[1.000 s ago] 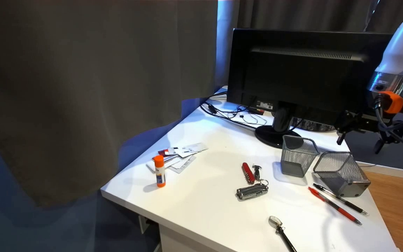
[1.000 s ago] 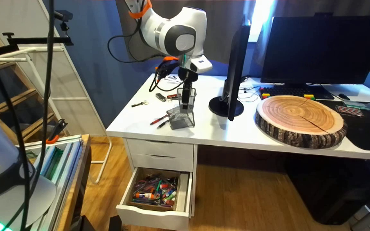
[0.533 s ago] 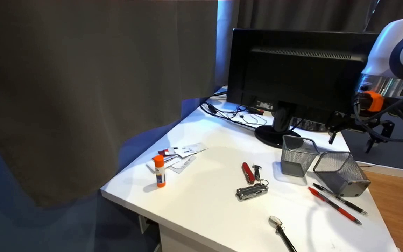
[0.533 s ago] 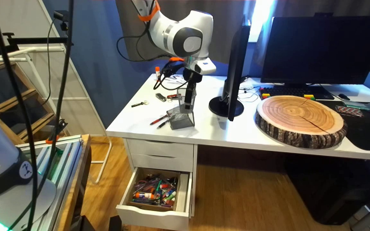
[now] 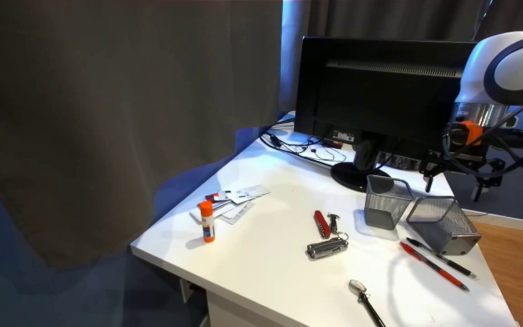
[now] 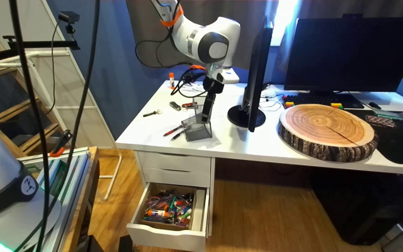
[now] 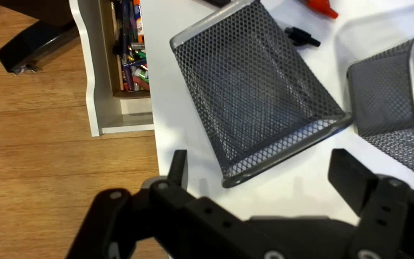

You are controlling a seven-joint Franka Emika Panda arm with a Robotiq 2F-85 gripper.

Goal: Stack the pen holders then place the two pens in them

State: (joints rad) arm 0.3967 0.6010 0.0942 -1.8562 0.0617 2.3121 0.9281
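One dark grey mesh pen holder [image 5: 445, 226] lies on its side near the desk edge; it shows in the wrist view [image 7: 261, 90] and an exterior view [image 6: 197, 130]. The second pen holder [image 5: 385, 206] stands upright beside it, partly cut off in the wrist view [image 7: 383, 93]. A red pen [image 5: 434, 267] and a black pen [image 5: 452, 263] lie by the tipped holder; their ends show in the wrist view. My gripper [image 5: 453, 190] is open and empty above the desk by the tipped holder's open rim. In the wrist view its fingers [image 7: 260, 158] are wide apart, touching nothing.
A black monitor [image 5: 393, 91] stands close behind the holders and the arm. A silver multi-tool [image 5: 327, 249], red pocket knife [image 5: 322, 225] and black-handled tool [image 5: 370, 309] lie on the desk. A drawer [image 6: 168, 238] below stands open. A wood slab [image 6: 327, 129] sits beyond the monitor.
My gripper has moved toward the monitor and the holders, leftward in an exterior view, and its wrist has tilted. It stays open. The holders and pens have not moved.
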